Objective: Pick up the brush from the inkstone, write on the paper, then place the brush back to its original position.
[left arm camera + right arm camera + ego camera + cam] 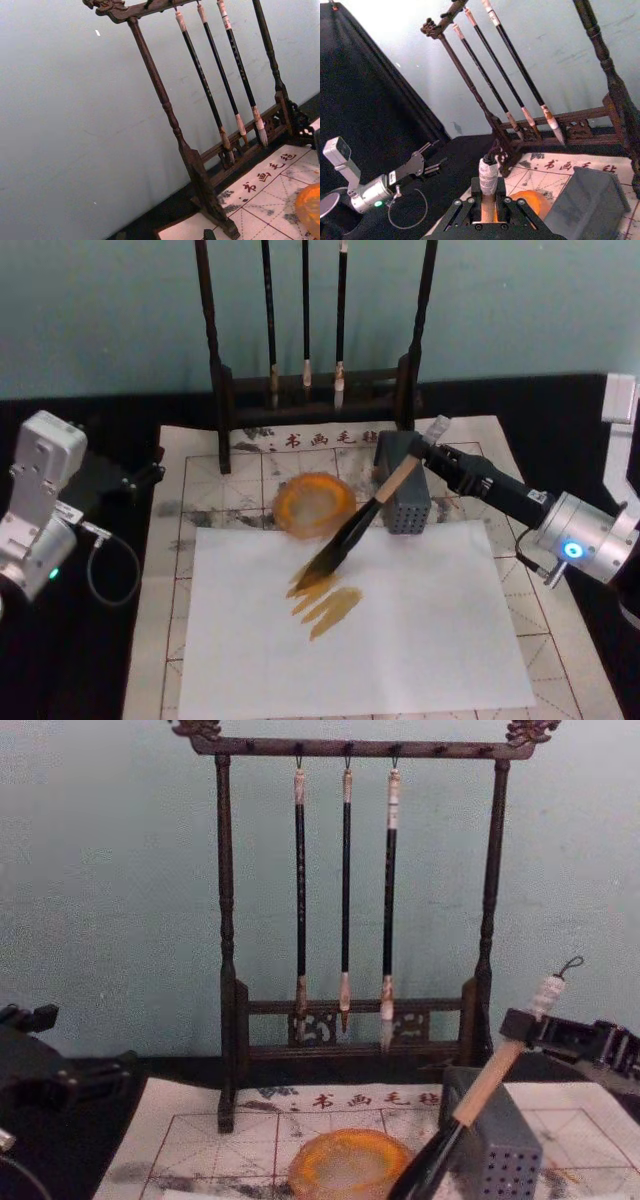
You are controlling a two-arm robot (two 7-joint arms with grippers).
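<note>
My right gripper (420, 453) is shut on the brush (360, 520) near its white-wrapped upper end, also seen in the right wrist view (488, 176). The brush slants down to the left. Its dark bushy tip rests on a plain white sheet (400, 640), beside amber strokes (328, 602). That sheet lies on the red-gridded paper (200, 490). The round amber inkstone (314, 502) sits just behind the tip. In the chest view the brush (485, 1090) crosses in front of the inkstone (345, 1160). My left gripper (150, 476) is parked open at the left, off the paper.
A grey perforated block (405, 495) stands right of the inkstone, under the brush handle. A dark wooden rack (225, 390) with three thin hanging brushes stands at the back of the paper. Black cloth covers the table (100, 660) on both sides.
</note>
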